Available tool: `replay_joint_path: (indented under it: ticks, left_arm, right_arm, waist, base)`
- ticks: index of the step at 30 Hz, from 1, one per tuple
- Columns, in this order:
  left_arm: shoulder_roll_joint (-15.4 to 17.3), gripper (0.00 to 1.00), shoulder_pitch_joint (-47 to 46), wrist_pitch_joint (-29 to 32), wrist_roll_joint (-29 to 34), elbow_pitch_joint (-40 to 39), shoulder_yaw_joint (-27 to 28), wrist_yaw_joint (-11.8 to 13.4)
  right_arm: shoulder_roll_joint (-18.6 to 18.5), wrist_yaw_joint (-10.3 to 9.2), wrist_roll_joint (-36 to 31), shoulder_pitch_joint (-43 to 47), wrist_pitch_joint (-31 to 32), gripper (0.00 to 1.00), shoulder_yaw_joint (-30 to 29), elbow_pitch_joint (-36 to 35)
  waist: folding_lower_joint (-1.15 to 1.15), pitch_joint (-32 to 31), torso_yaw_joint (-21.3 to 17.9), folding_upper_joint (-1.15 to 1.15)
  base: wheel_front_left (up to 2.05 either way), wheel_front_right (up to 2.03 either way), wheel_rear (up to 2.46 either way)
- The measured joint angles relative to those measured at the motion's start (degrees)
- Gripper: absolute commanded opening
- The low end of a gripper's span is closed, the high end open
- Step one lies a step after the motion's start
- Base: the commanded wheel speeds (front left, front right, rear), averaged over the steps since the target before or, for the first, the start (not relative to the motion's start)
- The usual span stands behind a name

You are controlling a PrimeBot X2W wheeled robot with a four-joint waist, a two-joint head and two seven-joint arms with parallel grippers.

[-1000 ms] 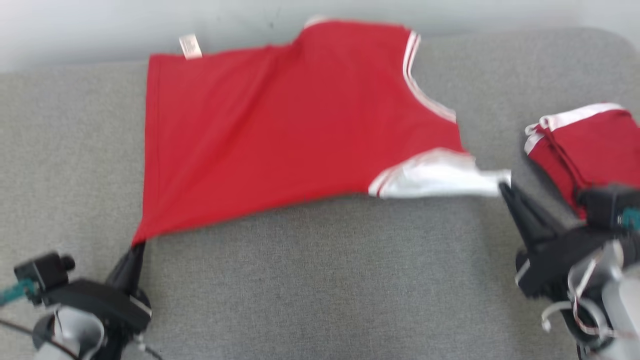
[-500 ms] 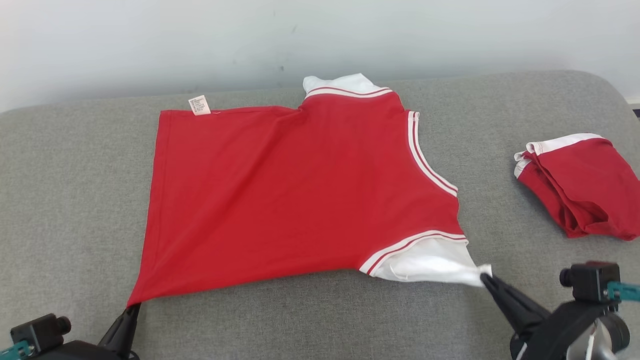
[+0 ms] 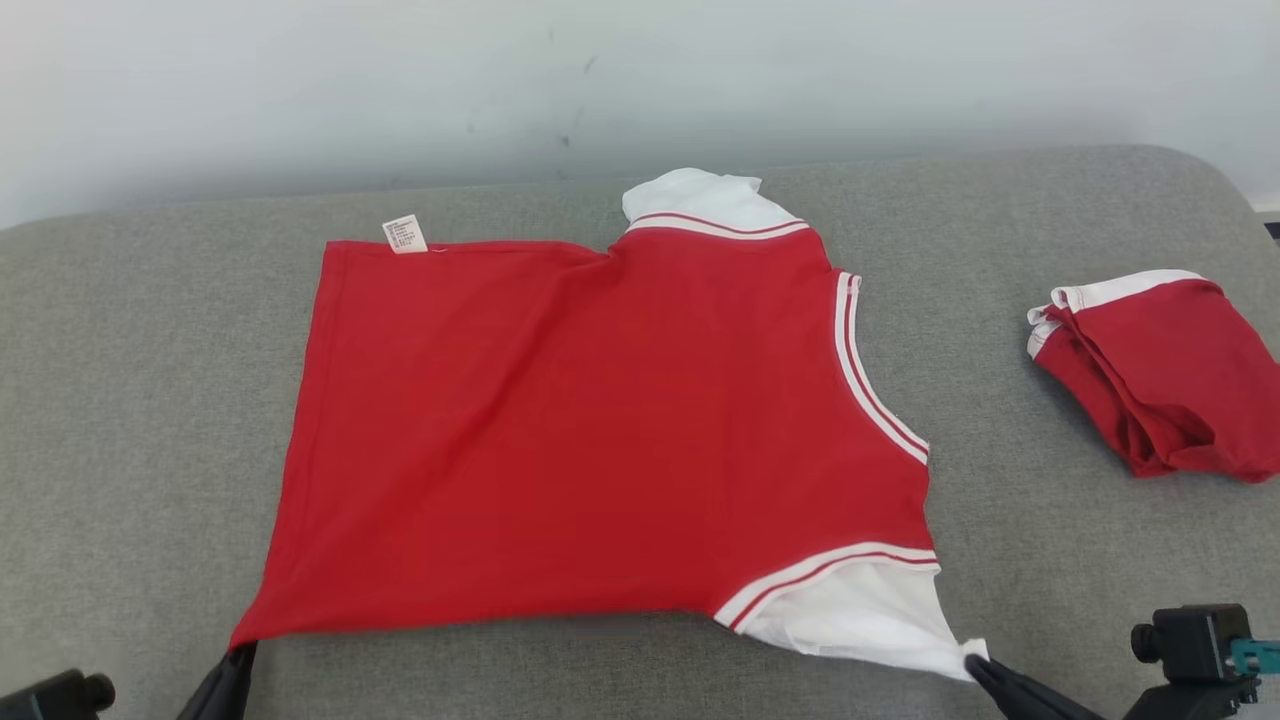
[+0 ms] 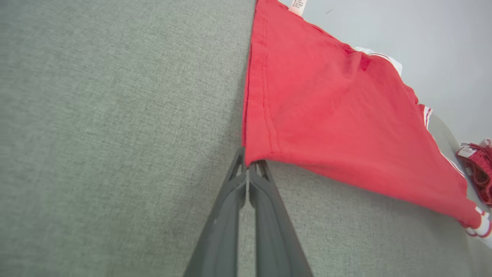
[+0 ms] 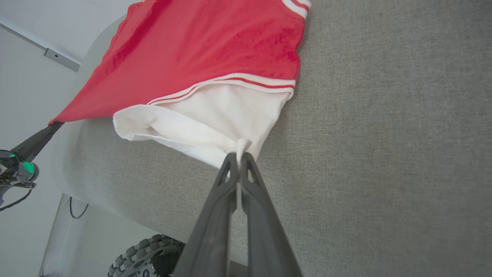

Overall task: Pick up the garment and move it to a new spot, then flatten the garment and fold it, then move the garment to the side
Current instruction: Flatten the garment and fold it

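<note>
Red cloth covers the middle of the grey cushion (image 3: 130, 400): the shirt (image 3: 600, 430) lies spread out with its hem to the cushion's left and its neckline to the right. A small label (image 3: 405, 234) pokes out at the far hem corner, and one white sleeve (image 3: 700, 195) reaches towards the cushion's back edge. The left gripper (image 4: 248, 165) is pressed together on the near hem corner. The right gripper (image 5: 239, 156) pinches the tip of the other white sleeve (image 3: 860, 610). Both hold only a sliver of fabric at their very tips. Over the last half second the folded pile (image 3: 1160, 370) at the cushion's right end has kept its place in the head view. The shirt's near corners and far edge have all slid towards the cushion's front edge, so the arms have drawn the cloth back towards the robot rather than the camera shifting. A second ago the picture was smeared and the body of the shirt looked slack; now a broad crease still runs from the far armpit towards the near hem corner. Whether the near edge rests fully on the cushion or hangs a little above it is hard to tell from these angles. By my reading the move to a new spot is done and the flattening is nearly finished, so folding comes next. The held sleeve is bunched and partly turned over, and will likely need laying out before any fold goes across it.
</note>
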Motion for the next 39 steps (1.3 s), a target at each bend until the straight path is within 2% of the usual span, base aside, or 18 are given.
replay_joint_path:
  ticks: [14,26,27,28,32,39]
  left_arm:
    - [1.42,0.00,4.13,2.77,-0.22,-4.34,0.04,2.56]
    - [2.26,0.00,7.67,4.83,-1.14,-7.56,0.75,4.61]
    - [2.38,0.61,7.67,5.21,-1.14,-7.80,0.62,4.81]
    - [2.43,1.00,7.67,5.21,-1.13,-8.04,0.59,5.13]
    - [2.94,1.00,7.68,6.11,-0.81,-8.66,0.49,6.26]
    - [3.00,1.00,7.64,5.53,-0.12,-10.88,0.99,7.49]
  right_arm:
    - [-0.91,-2.14,3.70,4.04,6.24,0.00,0.36,-4.04]
    - [-1.67,-4.42,6.00,6.64,8.04,0.00,-1.60,-7.04]
    - [-1.67,-4.67,5.99,6.56,8.05,0.06,-1.71,-7.11]
    - [-1.65,-4.91,5.99,6.51,8.04,1.00,-1.87,-7.26]
    - [-1.69,-6.12,5.44,6.31,8.53,1.00,-2.16,-7.36]
    - [-1.70,-6.69,4.30,5.42,8.36,1.00,-2.31,-7.28]
  waist:
    - [0.00,0.67,0.04,0.01]
    - [0.01,1.52,1.01,0.01]
    - [0.01,1.59,1.09,0.01]
    - [0.01,1.65,1.17,0.01]
    - [0.01,1.75,1.40,0.01]
    - [0.01,1.04,1.57,0.01]
  base:
    - [0.00,0.00,0.00]
    - [0.00,0.00,0.00]
    - [0.00,0.00,0.00]
    - [0.00,0.00,0.00]
    - [0.00,0.00,0.00]
    - [0.00,0.00,0.00]
